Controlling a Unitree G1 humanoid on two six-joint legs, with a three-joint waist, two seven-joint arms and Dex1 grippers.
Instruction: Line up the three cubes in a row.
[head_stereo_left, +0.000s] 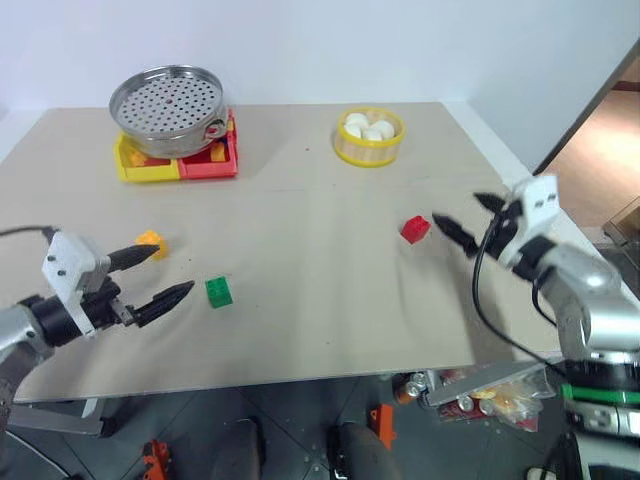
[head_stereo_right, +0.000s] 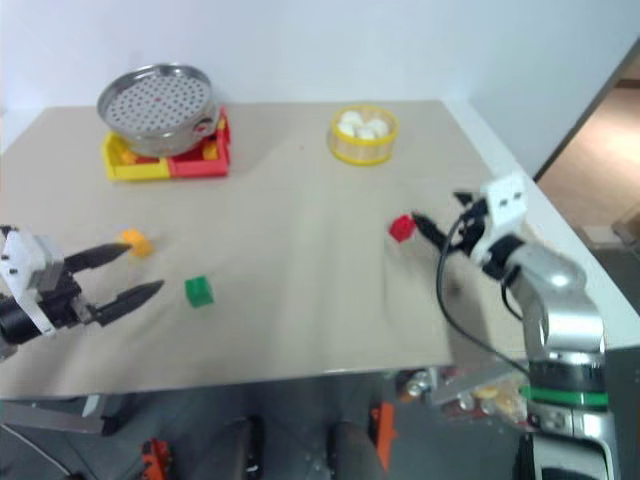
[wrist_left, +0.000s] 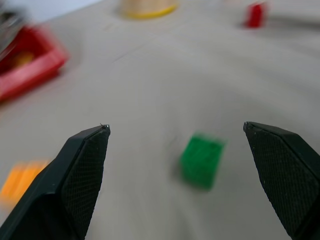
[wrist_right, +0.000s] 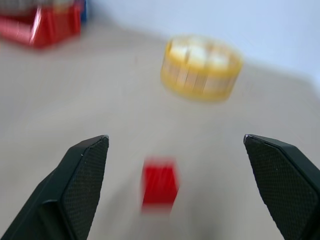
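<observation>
Your left gripper (wrist_left: 177, 135) has its two black textured jaws spread wide, with nothing between them but the beige desk (wrist_left: 150, 85). Past the jaws you see a small green plastic brick (wrist_left: 201, 160) resting on the desk. An orange-yellow brick (wrist_left: 19, 180) lies off beside one jaw. Farther away you have a red brick (wrist_left: 255, 14), a red tray (wrist_left: 27, 65) and a yellow round container (wrist_left: 146, 7).

Silver arms, black cables, black-fingered right gripper (head_stereo_left: 462, 220).

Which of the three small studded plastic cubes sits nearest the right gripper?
The red studded plastic cube, just off the open right gripper. The green cube and orange-yellow cube lie across the table by the left gripper.
</observation>
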